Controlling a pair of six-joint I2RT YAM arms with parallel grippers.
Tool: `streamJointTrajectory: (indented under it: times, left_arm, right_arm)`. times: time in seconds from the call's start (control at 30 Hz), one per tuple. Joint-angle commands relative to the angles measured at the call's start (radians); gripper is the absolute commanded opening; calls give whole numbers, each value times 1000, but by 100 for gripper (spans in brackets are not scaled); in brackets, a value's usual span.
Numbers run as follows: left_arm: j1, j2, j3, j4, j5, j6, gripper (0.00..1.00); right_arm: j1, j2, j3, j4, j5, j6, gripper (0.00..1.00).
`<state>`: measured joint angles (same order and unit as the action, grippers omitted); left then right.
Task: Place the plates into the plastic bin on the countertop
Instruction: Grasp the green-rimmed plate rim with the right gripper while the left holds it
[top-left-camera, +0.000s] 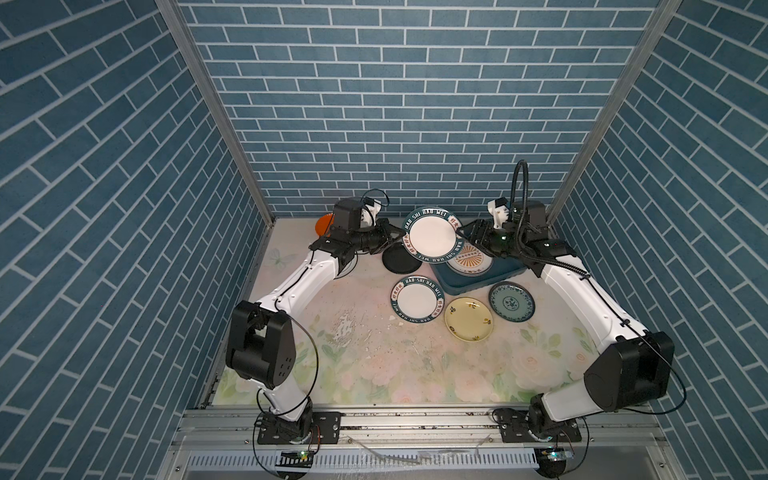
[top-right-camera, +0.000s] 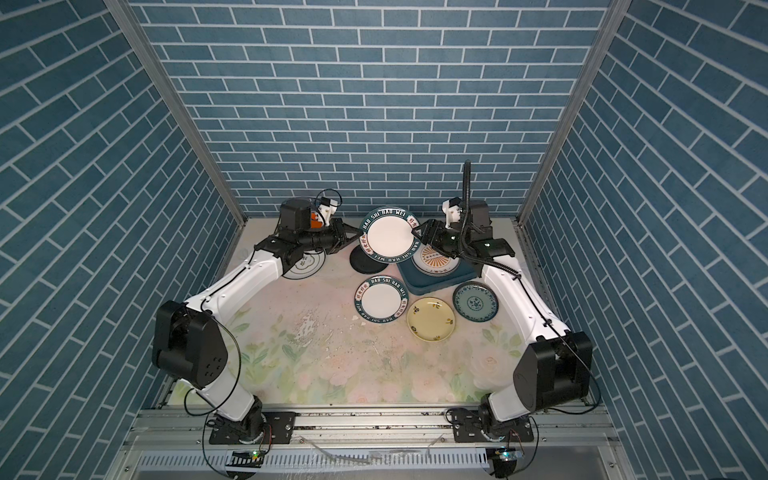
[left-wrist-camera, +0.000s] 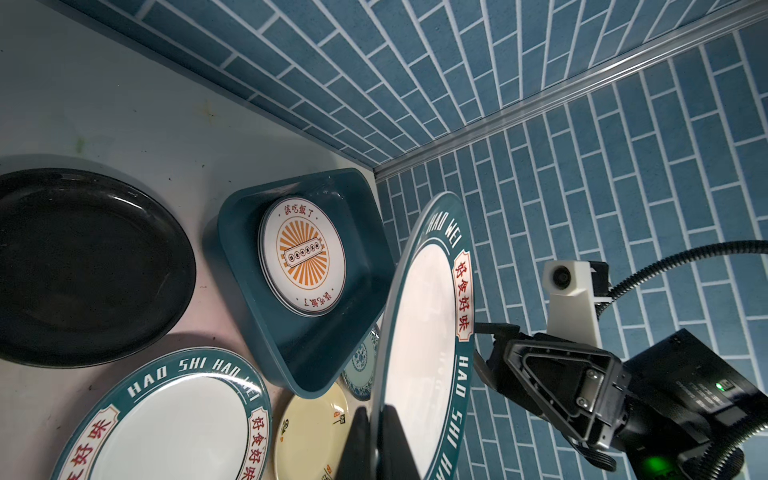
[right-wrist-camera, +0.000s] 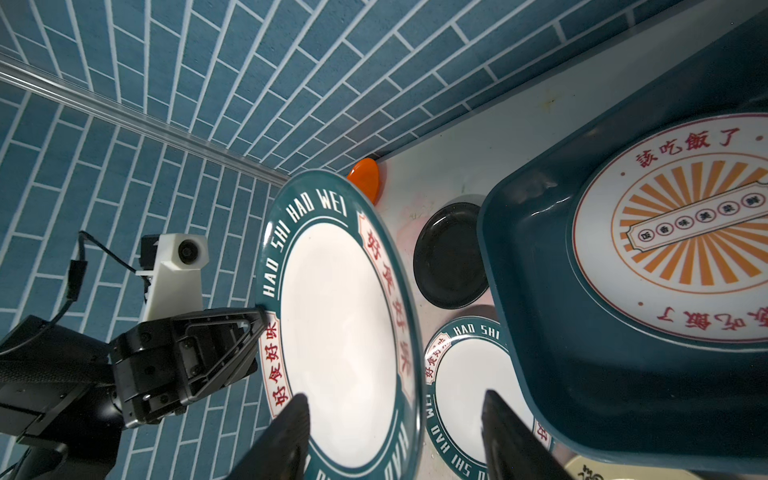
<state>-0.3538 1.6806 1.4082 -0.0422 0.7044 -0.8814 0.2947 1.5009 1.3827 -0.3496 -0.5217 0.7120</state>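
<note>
Handover step. Left tool (top-left-camera: 397, 237) clamped on the rim of the tilted lettered-rim plate (top-left-camera: 430, 240), held aloft beside the plastic bin (top-left-camera: 478, 283). Right tool (top-left-camera: 460, 233) has its jaws apart, straddling the opposite rim without gripping. Next, likely: right closes, left releases, plate goes onto the sunburst plate (top-left-camera: 468, 261) in the bin.

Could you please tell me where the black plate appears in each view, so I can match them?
In a top view: black plate lies left of the plastic bin, partly behind the raised lettered plate.
In a top view: same place, left of the bin.
Left wrist: large and close, beside the bin.
Right wrist: small, between the raised plate and the bin.
Shared landmark: the bin holding the orange sunburst plate.
</note>
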Motion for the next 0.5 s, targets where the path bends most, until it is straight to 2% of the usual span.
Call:
streamJointTrajectory:
  times: [0.0,0.13,0.27,0.33,0.47]
  left_arm:
    - [-5,9,41,94,34,-21,0]
    - [-5,22,38,147,49,-48,0]
    - [-5,35,48,162,52,-56,0]
    - [-6,42,47,170,52,-61,0]
    - [-7,51,53,184,47,-68,0]
  right_arm:
    - [4,17,3,22,-11,20,59]
    - [4,30,12,28,-15,23,48]
    - [4,29,10,33,-14,27,29]
    - [4,24,6,38,-11,30,23]
    - [4,16,1,41,-6,39,19]
